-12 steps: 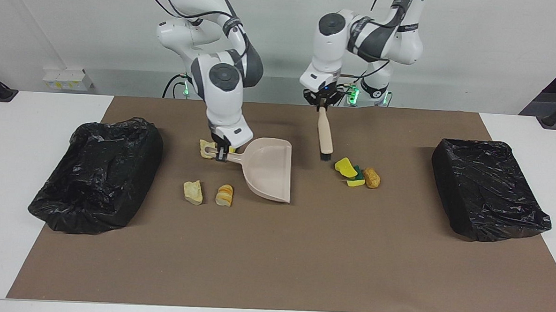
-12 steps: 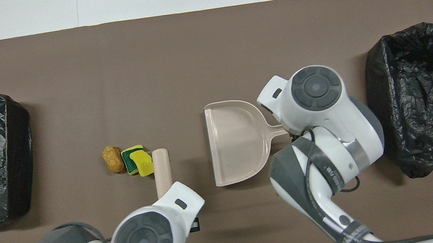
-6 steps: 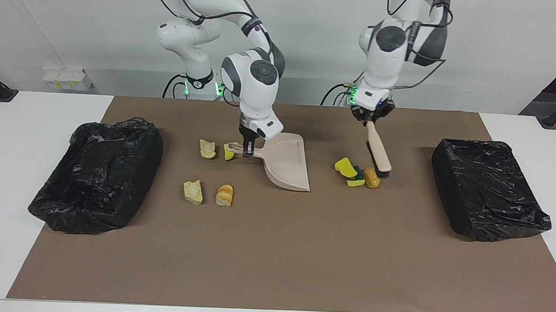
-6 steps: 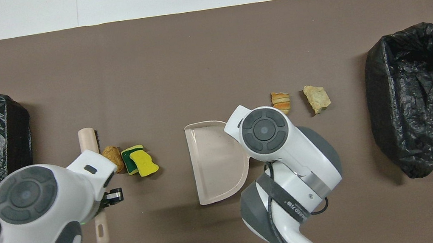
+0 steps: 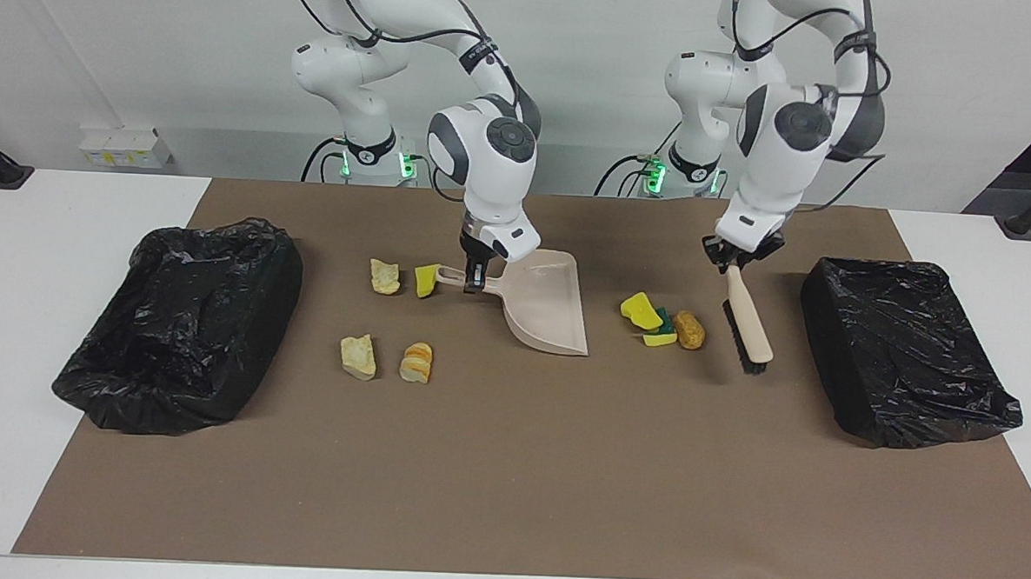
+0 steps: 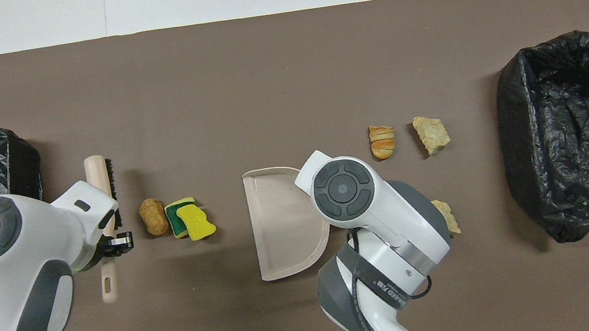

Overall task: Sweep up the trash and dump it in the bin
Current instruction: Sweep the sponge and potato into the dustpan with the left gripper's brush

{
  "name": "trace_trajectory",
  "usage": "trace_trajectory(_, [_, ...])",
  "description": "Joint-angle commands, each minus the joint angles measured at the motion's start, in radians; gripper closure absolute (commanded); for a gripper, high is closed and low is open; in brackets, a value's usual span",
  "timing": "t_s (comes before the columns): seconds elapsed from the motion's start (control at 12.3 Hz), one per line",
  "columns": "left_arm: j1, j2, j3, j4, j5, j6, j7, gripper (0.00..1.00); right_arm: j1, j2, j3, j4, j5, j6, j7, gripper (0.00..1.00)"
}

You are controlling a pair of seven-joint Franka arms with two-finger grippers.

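Note:
My left gripper is shut on the handle of the beige black-bristled brush, also in the overhead view. The brush is held above the mat between a trash cluster and the bin at the left arm's end. The cluster is a yellow sponge, a yellow-green sponge and a tan chunk. My right gripper is shut on the handle of the beige dustpan, whose mouth faces the cluster. Several more scraps lie toward the right arm's end.
A second black-lined bin stands at the right arm's end of the brown mat. Two of the other scraps, a tan piece and a yellow piece, lie just beside the dustpan's handle end.
My left gripper carried the brush across the trash cluster, from the dustpan's side to the left arm's end side. My right gripper shifted the dustpan toward the cluster.

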Motion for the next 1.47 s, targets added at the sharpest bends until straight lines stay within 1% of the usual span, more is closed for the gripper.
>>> trace_trajectory(0.0, [-0.024,0.014,-0.005,-0.063,0.005,0.078,-0.006,1.0,0.005,0.014,0.001,-0.004,-0.023,0.034,0.054,1.0])
trace_trajectory(0.08, [-0.067,0.019,-0.003,-0.081,0.001,0.087,-0.018,1.0,0.005,0.015,0.001,-0.003,-0.023,0.034,0.06,1.0])
trace_trajectory(0.16, [-0.085,0.015,-0.005,-0.097,-0.01,0.089,-0.041,1.0,0.003,0.015,0.001,-0.001,-0.023,0.034,0.069,1.0])
trace_trajectory(0.33, [-0.165,-0.005,-0.005,-0.124,-0.105,0.095,-0.075,1.0,0.002,0.018,0.001,-0.001,-0.023,0.049,0.076,1.0])
trace_trajectory(0.41, [-0.206,-0.007,-0.005,-0.128,-0.151,0.102,-0.087,1.0,0.002,0.021,0.001,-0.001,-0.023,0.057,0.076,1.0])
trace_trajectory(0.65, [-0.331,-0.013,-0.006,-0.126,-0.221,0.133,-0.157,1.0,-0.005,0.033,0.001,-0.001,-0.021,0.072,0.077,1.0])
trace_trajectory(0.82, [-0.386,-0.015,-0.008,-0.122,-0.286,0.159,-0.162,1.0,-0.009,0.034,0.001,0.0,-0.021,0.075,0.091,1.0])
trace_trajectory(0.98, [-0.402,-0.013,-0.012,-0.117,-0.333,0.185,-0.161,1.0,-0.014,0.034,0.001,0.002,-0.021,0.069,0.094,1.0])
trace_trajectory(1.14, [-0.449,-0.013,-0.011,-0.112,-0.402,0.222,-0.165,1.0,-0.043,0.024,0.001,0.011,-0.02,0.06,0.08,1.0])
trace_trajectory(1.31, [-0.454,-0.015,-0.012,-0.109,-0.412,0.222,-0.171,1.0,-0.06,0.015,0.001,0.032,-0.02,0.046,0.068,1.0])
trace_trajectory(1.39, [-0.449,-0.03,-0.009,-0.108,-0.413,0.21,-0.173,1.0,-0.064,0.011,0.001,0.055,-0.018,0.02,0.05,1.0])
